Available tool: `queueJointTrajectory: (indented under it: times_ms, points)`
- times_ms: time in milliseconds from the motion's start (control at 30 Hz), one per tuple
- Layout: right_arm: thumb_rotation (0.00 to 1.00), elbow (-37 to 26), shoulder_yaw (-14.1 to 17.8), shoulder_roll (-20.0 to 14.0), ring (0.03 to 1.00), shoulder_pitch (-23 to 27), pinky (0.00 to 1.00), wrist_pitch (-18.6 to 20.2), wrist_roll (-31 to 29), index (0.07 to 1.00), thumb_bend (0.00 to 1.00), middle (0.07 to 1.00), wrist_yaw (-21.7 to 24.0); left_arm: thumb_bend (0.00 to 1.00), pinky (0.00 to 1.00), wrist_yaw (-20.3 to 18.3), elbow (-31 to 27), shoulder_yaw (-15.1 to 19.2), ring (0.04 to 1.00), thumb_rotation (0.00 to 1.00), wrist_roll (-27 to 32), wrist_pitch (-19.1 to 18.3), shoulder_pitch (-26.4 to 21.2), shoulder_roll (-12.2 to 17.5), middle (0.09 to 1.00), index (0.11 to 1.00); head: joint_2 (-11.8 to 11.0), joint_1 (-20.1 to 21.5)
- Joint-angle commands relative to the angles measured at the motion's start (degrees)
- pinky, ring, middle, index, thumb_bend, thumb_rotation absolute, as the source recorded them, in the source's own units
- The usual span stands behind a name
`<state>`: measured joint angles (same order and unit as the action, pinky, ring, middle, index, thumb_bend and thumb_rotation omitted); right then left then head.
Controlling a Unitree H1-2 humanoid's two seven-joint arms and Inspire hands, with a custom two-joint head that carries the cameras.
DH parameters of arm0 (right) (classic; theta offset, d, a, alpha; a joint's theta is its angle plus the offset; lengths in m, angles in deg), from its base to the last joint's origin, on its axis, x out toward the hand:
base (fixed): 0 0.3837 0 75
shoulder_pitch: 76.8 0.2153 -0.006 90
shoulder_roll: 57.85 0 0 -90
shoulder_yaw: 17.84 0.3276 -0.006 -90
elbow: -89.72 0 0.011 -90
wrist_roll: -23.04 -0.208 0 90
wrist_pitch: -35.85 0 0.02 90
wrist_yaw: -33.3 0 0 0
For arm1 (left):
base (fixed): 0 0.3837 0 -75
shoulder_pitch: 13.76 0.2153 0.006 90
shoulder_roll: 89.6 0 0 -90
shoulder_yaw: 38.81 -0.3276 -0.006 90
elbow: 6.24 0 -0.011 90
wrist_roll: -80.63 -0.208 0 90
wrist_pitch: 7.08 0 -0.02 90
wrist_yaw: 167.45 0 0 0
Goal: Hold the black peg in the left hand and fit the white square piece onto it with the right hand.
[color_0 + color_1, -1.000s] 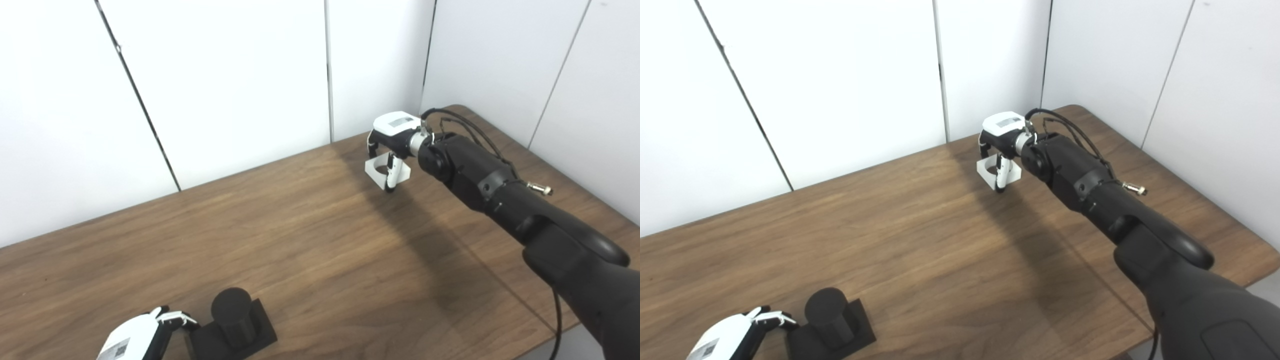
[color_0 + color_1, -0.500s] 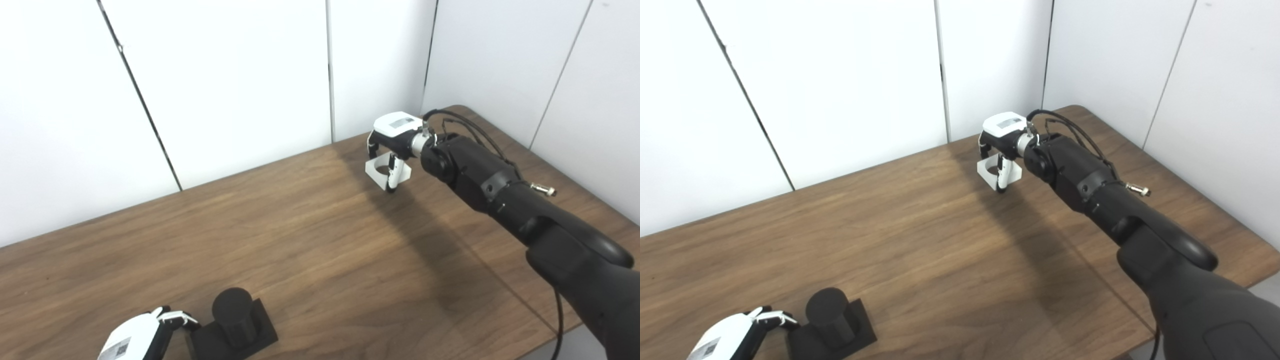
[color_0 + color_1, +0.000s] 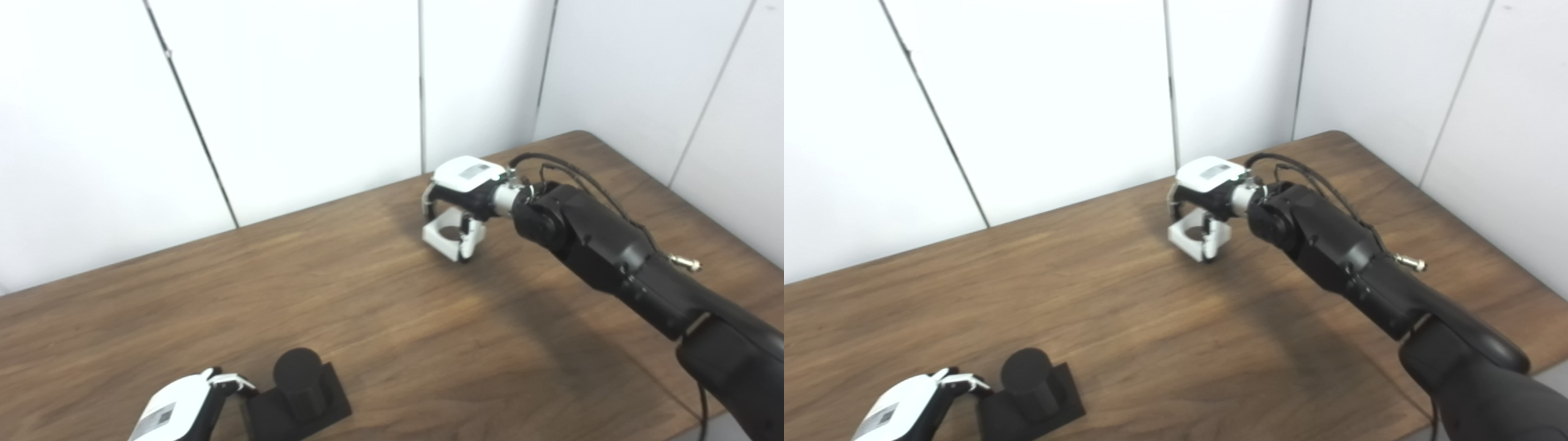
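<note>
The black peg (image 3: 298,381) is a short cylinder standing upright on a square black base (image 3: 327,409) near the table's front left edge. My left hand (image 3: 177,409) enters at the bottom left, with its fingertips (image 3: 231,383) at the base's left side. Most of that hand is cut off, so its hold is unclear. My right hand (image 3: 464,187) is at the far middle of the table, shut on the white square piece (image 3: 442,237). The piece is a square frame with a round hole, held tilted just above the wood.
The brown wooden table (image 3: 380,324) runs from the white wall panels (image 3: 294,92) at the back to the front edge. Its rounded far right corner (image 3: 579,135) lies behind my right arm (image 3: 618,263). That dark arm crosses the right side of the table.
The whole picture has shifted a little, so the camera moved. Beyond that, my right hand has carried the white piece leftward and nearer. My left hand and the peg stay put.
</note>
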<state>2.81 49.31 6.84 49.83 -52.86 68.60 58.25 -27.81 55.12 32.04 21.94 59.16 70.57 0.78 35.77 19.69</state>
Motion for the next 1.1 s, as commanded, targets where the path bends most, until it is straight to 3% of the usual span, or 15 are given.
queueJointTrajectory:
  times_ms: [0,133,400,633,800,1067]
  points:
    - [0.14,-7.4,1.1,0.7,0.919,2.9,0.99,0.9,0.3,0.483,0.53,0.762,2.8,0.51,1.0,-3.1,0.3,-0.6,0.952,0.05,-1.6,-0.9,1.4,1.1,0.828,0.486,0.8,-0.9]
    - [0.14,-17.1,0.8,3.4,0.913,2.4,1.0,2.4,0.3,0.482,0.53,0.759,9.3,0.51,1.0,-4.9,-0.4,-0.9,0.951,0.05,-2.8,-1.7,0.9,0.3,0.83,0.485,1.9,-2.7]
    - [0.14,-29.8,0.9,8.2,0.942,4.0,1.0,5.2,-1.4,0.481,0.53,0.767,22.4,0.51,1.0,-7.8,-0.6,-1.4,0.948,0.05,-7.1,-2.8,-0.1,-3.2,0.835,0.486,5.2,-8.7]
    - [0.14,-37.1,1.8,11.4,0.923,4.4,1.0,8.3,-4.2,0.481,0.53,0.766,29.1,0.51,1.0,-10.1,-0.3,-1.8,0.957,0.05,-11.6,-2.1,-0.5,-6.6,0.852,0.485,6.7,-11.6]
    - [0.14,-39.2,2.3,12.3,0.921,4.9,1.0,9.5,-5.1,0.481,0.53,0.761,31.8,0.51,1.0,-11.0,0.0,-1.6,0.96,0.05,-12.8,-1.8,-0.7,-8.1,0.857,0.484,7.5,-13.2]
    - [0.14,-39.3,3.0,12.2,0.926,6.0,1.0,8.7,-7.6,0.481,0.53,0.759,31.5,0.51,1.0,-10.8,0.5,-1.2,0.957,0.05,-13.3,-1.5,-0.7,-10.1,0.849,0.484,7.5,-14.7]
